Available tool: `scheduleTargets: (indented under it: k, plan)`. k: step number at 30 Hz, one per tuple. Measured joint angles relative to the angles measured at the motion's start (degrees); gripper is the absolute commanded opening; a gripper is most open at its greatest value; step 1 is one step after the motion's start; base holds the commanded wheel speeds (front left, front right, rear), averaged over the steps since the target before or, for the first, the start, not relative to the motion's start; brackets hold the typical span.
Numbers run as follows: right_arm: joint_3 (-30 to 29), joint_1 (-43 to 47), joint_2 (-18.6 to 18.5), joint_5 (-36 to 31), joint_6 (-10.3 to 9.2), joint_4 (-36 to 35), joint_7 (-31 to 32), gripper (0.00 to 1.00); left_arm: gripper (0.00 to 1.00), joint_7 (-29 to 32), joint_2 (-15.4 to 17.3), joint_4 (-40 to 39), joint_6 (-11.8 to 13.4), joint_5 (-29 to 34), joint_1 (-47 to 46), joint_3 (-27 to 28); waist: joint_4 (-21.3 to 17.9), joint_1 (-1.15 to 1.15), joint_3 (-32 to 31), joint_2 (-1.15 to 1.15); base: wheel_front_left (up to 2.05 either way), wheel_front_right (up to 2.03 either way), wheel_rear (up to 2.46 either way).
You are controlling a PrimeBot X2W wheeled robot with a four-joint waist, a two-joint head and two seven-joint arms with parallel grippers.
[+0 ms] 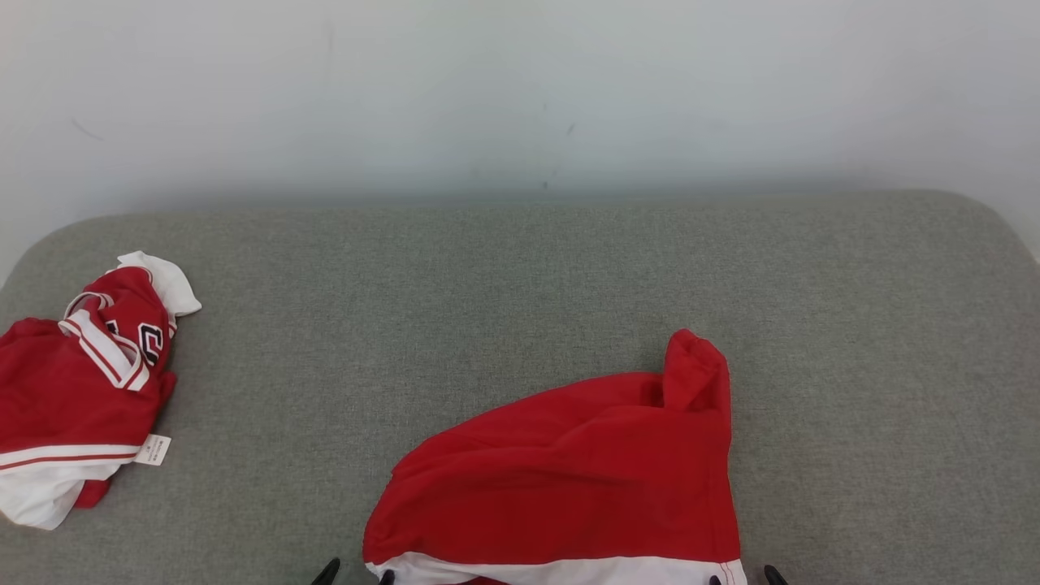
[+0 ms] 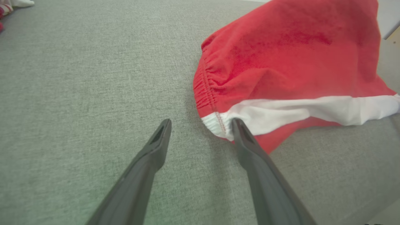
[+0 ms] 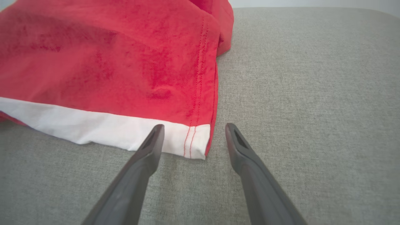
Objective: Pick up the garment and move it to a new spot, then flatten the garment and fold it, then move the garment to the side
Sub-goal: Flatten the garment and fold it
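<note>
The garment [image 1: 569, 471] is red with a white band along its near edge and lies rumpled on the grey cushion, near the front. One part stands up in a peak at its far right. My left gripper [image 1: 356, 575] is open at the garment's near left corner. In the left wrist view the left gripper [image 2: 201, 123] holds nothing, and the gathered white-and-red corner of the garment [image 2: 281, 56] lies by its right finger. My right gripper [image 1: 743, 577] is open at the near right corner. In the right wrist view that gripper [image 3: 194, 127] straddles the stitched corner of the garment [image 3: 109, 62] without gripping it.
A second red and white garment [image 1: 73, 390] with a label lies crumpled at the cushion's left edge, and a bit of it shows in the left wrist view [image 2: 6, 6]. The grey cushion [image 1: 487, 284] has rounded far corners and ends at a pale wall [image 1: 520, 97].
</note>
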Motion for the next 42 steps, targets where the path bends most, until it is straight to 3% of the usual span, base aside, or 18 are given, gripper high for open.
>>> scheduleTargets:
  k: [7, 8, 9, 10, 11, 12, 13, 14, 21, 33, 38, 42]
  plan:
    - [0.67, -1.86, 0.0, 0.01, 0.0, 3.28, 0.0, 1.0, 1.0, 0.0, 0.01, 1.97, 0.0, -1.98, -2.21, -2.54, -0.04, 0.0, 0.09, 0.0, 0.0, 0.0, 0.0]
    - [0.77, -2.04, -0.01, 0.04, 0.0, 3.83, 0.0, 0.96, 1.0, -0.01, -0.05, 2.15, 0.0, -2.41, -2.55, -2.9, -0.02, 0.0, 0.06, 0.0, 0.0, 0.0, 0.0]
    - [0.92, -2.28, 0.01, 0.15, 0.0, 4.59, 0.01, 0.69, 1.0, -0.01, -0.22, 2.29, 0.0, -3.33, -2.81, -3.19, 0.0, 0.0, 0.03, 0.0, 0.0, 0.0, 0.0]
    - [1.1, -2.53, 0.02, 0.16, 0.0, 5.23, 0.01, 0.49, 1.0, -0.01, -0.3, 2.49, 0.0, -4.21, -2.93, -3.48, 0.02, 0.0, -0.01, 0.0, 0.0, 0.0, 0.0]
    - [1.33, -2.9, 0.03, 0.21, 0.0, 5.89, 0.0, 0.29, 0.82, -0.01, -0.33, 2.96, 0.0, -4.75, -3.07, -3.78, 0.03, 0.0, -0.02, 0.0, 0.0, 0.0, 0.0]
    - [1.55, -3.29, 0.04, 0.22, 0.0, 6.5, 0.0, 0.29, 0.82, -0.01, -0.32, 3.46, 0.0, -5.66, -3.24, -4.49, 0.05, 0.0, -0.02, 0.0, 0.0, 0.0, 0.0]
    - [1.68, -3.72, 0.05, 0.25, 0.0, 7.04, 0.0, 0.07, 0.39, 0.0, -0.35, 3.79, 0.0, -6.61, -3.5, -5.43, 0.08, 0.0, -0.01, 0.0, 0.0, 0.0, 0.0]
    - [1.92, -4.39, 0.09, 0.76, 0.0, 7.53, 0.01, 0.0, 0.0, -0.01, -0.65, 4.13, 0.0, -9.12, -4.27, -7.44, 0.21, 0.0, 0.01, 0.0, 0.0, 0.0, 0.0]
    - [0.22, -3.89, -0.08, 1.68, 0.0, 4.17, 0.01, 0.0, 0.0, 0.0, 0.81, 2.24, 0.0, -12.26, -5.03, -8.37, 0.31, 0.0, -0.03, 0.0, 0.0, 0.0, 0.0]
    - [0.57, 0.45, -2.14, 4.17, 0.0, -7.38, 0.0, 0.0, 0.0, 0.0, 1.78, -7.98, 0.0, -6.12, 0.63, -1.03, -0.4, 0.0, -0.39, 0.0, 0.0, 0.0, 0.0]
    - [1.71, -3.06, -3.27, 5.92, 0.0, -10.71, 0.0, 0.0, 0.0, 0.01, 1.97, -8.79, 0.0, -4.44, -4.51, 1.16, -0.84, 0.0, -0.01, 0.0, 0.0, 0.0, 0.0]
    - [4.82, -10.24, -5.67, 6.76, 0.0, -11.84, 0.01, 0.0, 0.0, 4.13, 4.03, -8.95, 0.0, -2.66, -13.65, 0.18, -1.43, 0.0, 1.25, 0.0, 0.0, 0.0, 0.0]
